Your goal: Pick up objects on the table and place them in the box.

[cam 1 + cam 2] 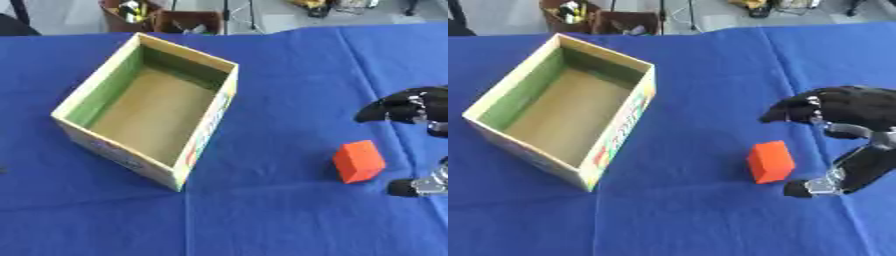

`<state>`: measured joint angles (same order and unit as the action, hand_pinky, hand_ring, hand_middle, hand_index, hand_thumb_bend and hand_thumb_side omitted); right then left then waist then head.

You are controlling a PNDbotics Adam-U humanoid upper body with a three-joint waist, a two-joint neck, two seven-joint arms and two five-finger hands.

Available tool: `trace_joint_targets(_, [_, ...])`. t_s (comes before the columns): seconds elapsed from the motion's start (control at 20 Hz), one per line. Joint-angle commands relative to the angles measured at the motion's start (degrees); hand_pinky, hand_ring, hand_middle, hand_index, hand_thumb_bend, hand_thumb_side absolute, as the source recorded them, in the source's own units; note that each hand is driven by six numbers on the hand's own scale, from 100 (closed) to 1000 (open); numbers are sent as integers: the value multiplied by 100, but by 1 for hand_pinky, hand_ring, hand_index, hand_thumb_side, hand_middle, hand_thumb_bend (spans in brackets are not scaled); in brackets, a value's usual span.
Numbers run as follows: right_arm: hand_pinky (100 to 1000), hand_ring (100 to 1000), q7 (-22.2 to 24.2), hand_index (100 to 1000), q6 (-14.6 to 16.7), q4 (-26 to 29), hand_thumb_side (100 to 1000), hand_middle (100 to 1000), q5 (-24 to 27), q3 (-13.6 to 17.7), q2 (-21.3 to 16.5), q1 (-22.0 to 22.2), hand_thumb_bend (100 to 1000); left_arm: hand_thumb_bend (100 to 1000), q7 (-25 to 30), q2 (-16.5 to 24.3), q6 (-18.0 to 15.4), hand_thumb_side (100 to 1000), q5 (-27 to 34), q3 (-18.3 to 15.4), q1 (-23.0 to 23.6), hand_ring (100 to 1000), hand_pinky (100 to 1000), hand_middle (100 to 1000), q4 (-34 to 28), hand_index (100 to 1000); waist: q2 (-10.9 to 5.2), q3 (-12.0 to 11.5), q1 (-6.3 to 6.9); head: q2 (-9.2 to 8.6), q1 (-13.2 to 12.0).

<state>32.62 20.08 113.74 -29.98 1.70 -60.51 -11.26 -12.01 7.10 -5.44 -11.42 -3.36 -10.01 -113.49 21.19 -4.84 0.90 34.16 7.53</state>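
An orange block (770,161) lies on the blue tablecloth, right of an open cardboard box (211,126) whose inside shows nothing. My right hand (846,112) reaches in from the right edge and hovers just right of the block. Its fingers (798,110) arch above the block's far side and its thumb (808,187) sits low at the block's near right corner. The hand is open around the block, with no contact that I can make out. My left hand shows in neither view.
The blue cloth (262,215) covers the whole table, with a crease running toward the front. Beyond the far edge stand brown boxes with clutter (162,15) and stand legs on a grey floor.
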Motion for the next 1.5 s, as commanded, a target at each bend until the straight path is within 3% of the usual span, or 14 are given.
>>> trace_joint_targets(0.05, [846,873,37,1000,-171,86,828,873,-187,-41,-253,-107,443,100,28,133,-4,837,25,35,-17,600,323,656,-110,758,-109,-14,-28,-46,15])
trace_joint_targets(0.15, [840,868,61,1000,-296,86,798,864,-295,-115,-249,-153,396,100,39,129,-3,838,27,42,-21,600,323,656,-110,758,-102,-38,-30,-53,32])
trace_joint_targets(0.5, [824,854,-21,983,-564,86,795,841,-526,-324,-198,-211,360,100,55,114,8,838,29,50,-23,601,322,657,-110,757,-75,-80,-33,-67,60])
trace_joint_targets(1.05, [830,856,460,987,-719,-92,766,835,-667,-525,-92,-146,399,100,68,86,8,838,21,51,-25,602,322,658,-110,758,-24,-106,-15,-96,101])
trace_joint_targets(1.5, [824,856,384,977,-746,-437,769,828,-884,-529,-82,-242,376,100,89,76,19,840,17,62,-17,602,321,659,-110,758,-5,-125,-3,-121,131])
